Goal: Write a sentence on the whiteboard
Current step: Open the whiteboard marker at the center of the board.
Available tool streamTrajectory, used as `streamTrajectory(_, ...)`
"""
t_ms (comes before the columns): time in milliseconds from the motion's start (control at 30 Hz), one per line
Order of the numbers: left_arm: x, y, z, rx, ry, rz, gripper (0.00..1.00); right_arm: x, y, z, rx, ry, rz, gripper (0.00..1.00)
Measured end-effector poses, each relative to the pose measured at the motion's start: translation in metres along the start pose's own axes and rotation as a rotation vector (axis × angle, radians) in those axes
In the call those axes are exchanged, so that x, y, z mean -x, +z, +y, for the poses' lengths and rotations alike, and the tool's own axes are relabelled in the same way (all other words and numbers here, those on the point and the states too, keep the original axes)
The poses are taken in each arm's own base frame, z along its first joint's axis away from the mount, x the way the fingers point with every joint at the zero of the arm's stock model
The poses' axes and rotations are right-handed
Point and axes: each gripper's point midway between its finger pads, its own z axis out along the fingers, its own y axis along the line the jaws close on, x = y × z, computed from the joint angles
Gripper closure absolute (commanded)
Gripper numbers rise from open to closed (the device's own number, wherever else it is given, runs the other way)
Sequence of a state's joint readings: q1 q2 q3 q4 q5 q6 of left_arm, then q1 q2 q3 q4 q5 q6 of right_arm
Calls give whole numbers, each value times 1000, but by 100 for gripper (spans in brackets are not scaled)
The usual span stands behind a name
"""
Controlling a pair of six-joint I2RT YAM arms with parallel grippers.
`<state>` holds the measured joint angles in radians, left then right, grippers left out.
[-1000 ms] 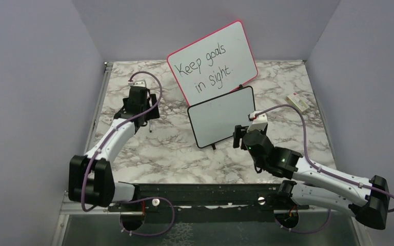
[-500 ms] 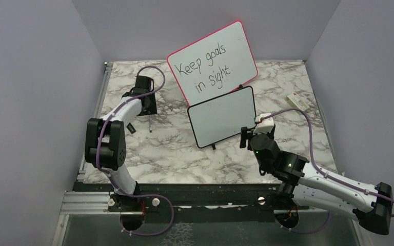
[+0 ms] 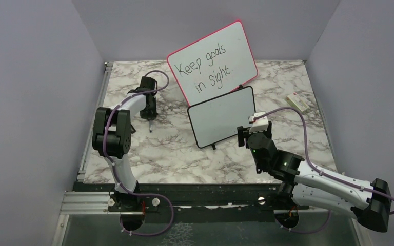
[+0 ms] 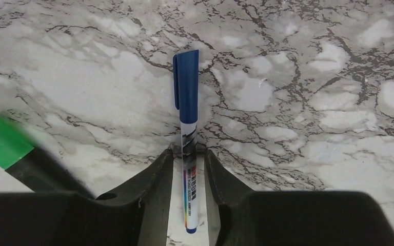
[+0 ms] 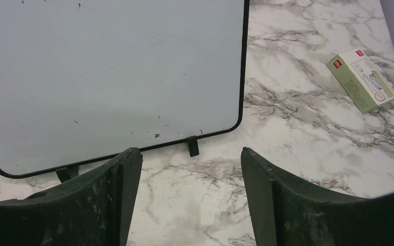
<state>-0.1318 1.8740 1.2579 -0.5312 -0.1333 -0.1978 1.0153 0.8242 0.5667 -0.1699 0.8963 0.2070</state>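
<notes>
One blue pen (image 4: 186, 97) is lying between the left fingers (image 4: 151, 189); I cannot tell if they are squeezing it. The right fingers (image 5: 120, 195) are standing apart near one small whiteboard (image 5: 107, 77).

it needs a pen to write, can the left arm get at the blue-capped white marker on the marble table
Probably yes: the left gripper straddles the marker lying flat, a finger either side, nothing blocking.

blue-capped marker (image 4: 186, 87), black-framed whiteboard (image 5: 107, 77), marbled table (image 5: 297, 154)
</notes>
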Motion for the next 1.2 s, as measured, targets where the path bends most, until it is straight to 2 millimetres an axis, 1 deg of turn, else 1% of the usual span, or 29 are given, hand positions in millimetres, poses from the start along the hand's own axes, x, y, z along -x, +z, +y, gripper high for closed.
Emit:
streamTrajectory(167, 3, 6, -1, 0, 3, 13, 75, -1, 2, 2, 0, -26, 1, 25)
streamTrajectory(233, 5, 8, -2, -1, 5, 16, 81, -1, 3, 3, 0, -35, 0, 25)
streamTrajectory(467, 8, 9, -3, -4, 5, 15, 93, -4, 7, 5, 3, -80, 9, 25)
streamTrajectory(633, 3, 4, -2, -17, -5, 19, 100, -3, 6, 11, 34, -81, 11, 24)
streamTrajectory(700, -1, -2, -3, -32, -13, 23, 100, -1, 5, 14, 55, -71, 7, 21)
streamTrajectory(767, -3, -14, -4, -53, -29, 13, 100, 5, 3, 17, 78, -48, -2, 18)
streamTrajectory(867, 5, -37, -10, -102, -54, -34, 100, 16, -2, 22, 120, -5, -24, 14)
streamTrajectory(1000, 19, -83, -26, -224, -108, -136, 100, 31, -9, 30, 185, 58, -48, 7)
streamTrajectory(1033, 19, -87, -31, -253, -125, -135, 100, 35, -11, 32, 203, 77, -54, 5)
streamTrajectory(1067, 24, -104, -32, -276, -135, -178, 100, 38, -13, 34, 220, 94, -60, 3)
streamTrajectory(1100, 28, -117, -37, -316, -155, -208, 100, 42, -15, 36, 236, 111, -67, 2)
streamTrajectory(1200, 27, -146, -48, -414, -212, -262, 100, 52, -21, 42, 285, 164, -84, 0)
